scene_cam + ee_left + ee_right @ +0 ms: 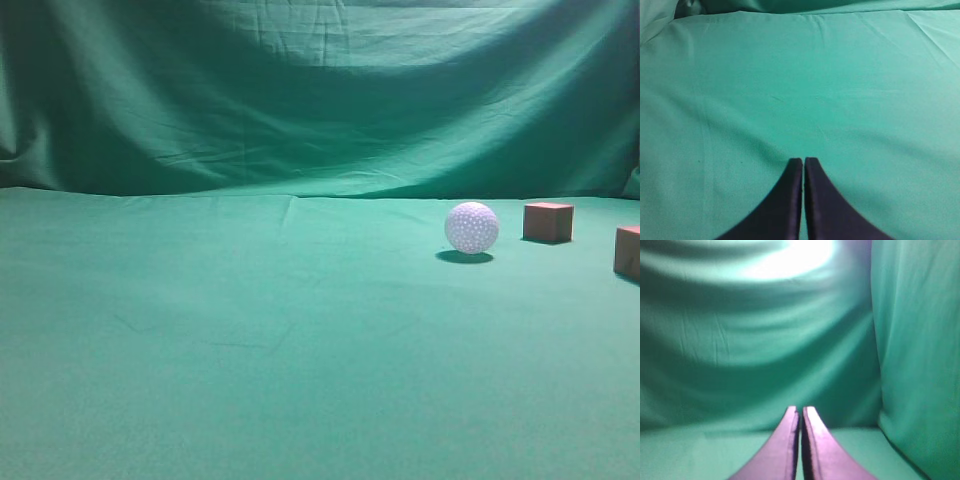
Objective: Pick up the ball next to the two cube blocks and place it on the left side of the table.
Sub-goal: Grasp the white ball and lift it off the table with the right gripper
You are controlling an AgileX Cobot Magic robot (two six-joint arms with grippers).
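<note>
The white dimpled ball point(471, 227) rests on the green table point(250, 340) right of centre in the exterior view. One tan-brown cube point(548, 221) sits just right of the ball; the second cube point(628, 251) is cut off by the right edge. Neither gripper shows in the exterior view. My left gripper point(803, 160) is shut and empty, over bare green cloth. My right gripper point(800, 409) is shut and empty, facing the green backdrop. The ball and cubes do not show in either wrist view.
The green cloth backdrop point(320, 90) rises behind the table. In the right wrist view a cloth wall point(915, 340) hangs close on the right. The left side of the table point(120, 300) is bare green cloth.
</note>
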